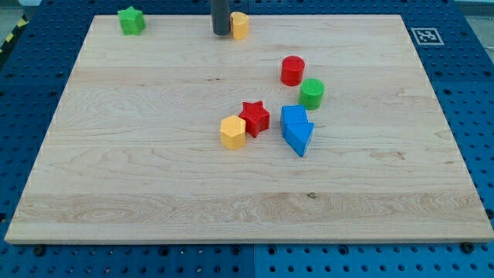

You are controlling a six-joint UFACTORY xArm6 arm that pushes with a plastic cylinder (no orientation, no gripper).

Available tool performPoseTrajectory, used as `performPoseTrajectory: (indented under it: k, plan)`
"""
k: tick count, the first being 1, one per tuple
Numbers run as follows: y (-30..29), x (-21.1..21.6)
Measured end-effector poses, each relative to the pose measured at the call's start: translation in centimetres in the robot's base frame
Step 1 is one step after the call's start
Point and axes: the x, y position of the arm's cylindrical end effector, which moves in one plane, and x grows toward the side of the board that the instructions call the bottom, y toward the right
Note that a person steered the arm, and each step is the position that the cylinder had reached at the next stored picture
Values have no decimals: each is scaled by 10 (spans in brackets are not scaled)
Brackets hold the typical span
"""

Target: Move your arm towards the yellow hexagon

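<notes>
The yellow hexagon [232,131] lies near the middle of the wooden board [154,177], touching the red star [255,117] on its right. My tip [221,33] is at the view's top edge of the board, far above the yellow hexagon. It stands just left of a second yellow block [241,25], touching or nearly touching it.
A green star [132,20] sits at the view's top left. A red cylinder [292,70] and a green cylinder [312,93] stand right of centre. Two blue blocks [296,129] lie together right of the red star. A marker tag [425,35] is at top right.
</notes>
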Motion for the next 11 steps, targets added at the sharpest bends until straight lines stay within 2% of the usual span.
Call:
performPoseTrajectory:
  k: [2,5,7,8,10,11]
  plan:
    - [25,0]
    - [0,102]
    - [-2,104]
    - [-28,115]
    - [-32,219]
    - [-7,240]
